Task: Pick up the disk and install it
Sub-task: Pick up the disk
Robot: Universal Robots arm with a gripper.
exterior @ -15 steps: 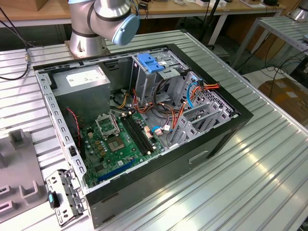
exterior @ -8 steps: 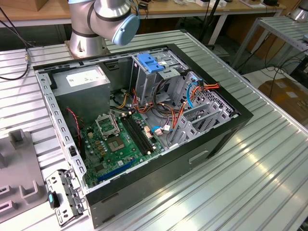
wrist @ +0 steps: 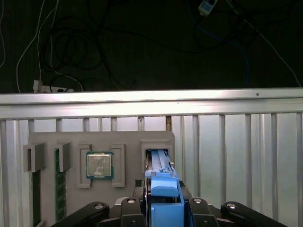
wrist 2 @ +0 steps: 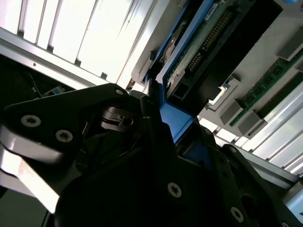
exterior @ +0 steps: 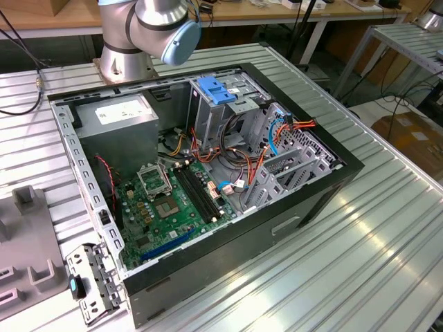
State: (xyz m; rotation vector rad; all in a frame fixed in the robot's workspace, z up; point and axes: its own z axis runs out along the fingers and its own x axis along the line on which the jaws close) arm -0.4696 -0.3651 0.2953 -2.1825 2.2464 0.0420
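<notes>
Clamping the disk (wrist: 163,185), the pincer (wrist: 163,208) hangs over a ribbed table (wrist: 236,156) — dark floor (wrist: 142,42) beyond.

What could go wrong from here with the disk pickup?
The gripper holds the disk by its blue plastic end, so it might slip or tilt. The disk stands on edge in a slot of the grey fixture; a skewed lift could bind. A jolt could disturb the CPU in the neighbouring pocket.
</notes>
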